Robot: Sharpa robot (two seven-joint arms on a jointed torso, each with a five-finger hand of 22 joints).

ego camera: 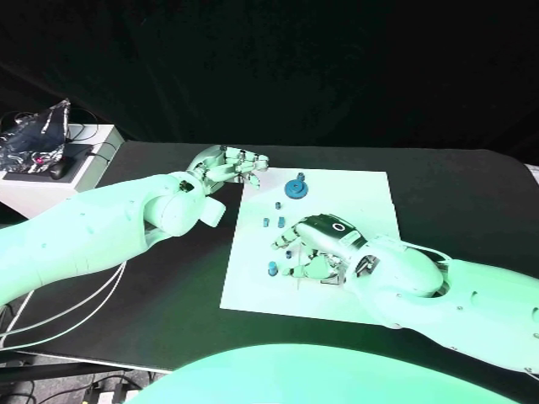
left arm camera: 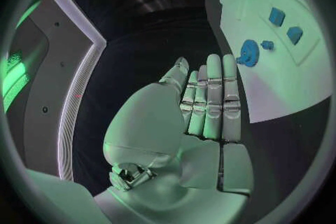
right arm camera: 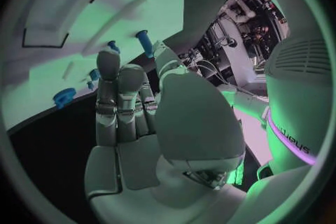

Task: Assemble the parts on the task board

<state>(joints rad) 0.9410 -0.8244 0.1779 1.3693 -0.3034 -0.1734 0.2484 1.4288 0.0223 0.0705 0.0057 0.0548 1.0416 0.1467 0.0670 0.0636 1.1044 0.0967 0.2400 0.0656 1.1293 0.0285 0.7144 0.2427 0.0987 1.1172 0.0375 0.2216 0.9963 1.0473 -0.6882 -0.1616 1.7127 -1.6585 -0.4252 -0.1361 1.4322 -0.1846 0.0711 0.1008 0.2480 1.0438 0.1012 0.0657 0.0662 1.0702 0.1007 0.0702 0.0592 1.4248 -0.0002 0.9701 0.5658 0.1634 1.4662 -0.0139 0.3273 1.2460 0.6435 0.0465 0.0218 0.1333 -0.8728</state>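
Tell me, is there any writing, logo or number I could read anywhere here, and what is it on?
One text shows, lettering on the robot's white body beside a purple band in the right wrist view, but it is turned and too blurred to read for certain.
The task board, the blue parts and both hands carry no readable writing.

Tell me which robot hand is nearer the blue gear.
Left. The left robot hand hovers just beside the blue gear at the task board's far edge; the right robot hand is nearer the robot.

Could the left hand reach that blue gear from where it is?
Probably yes. The left hand hovers open at the board's far-left corner, and the gear stands close beside it with nothing between them.
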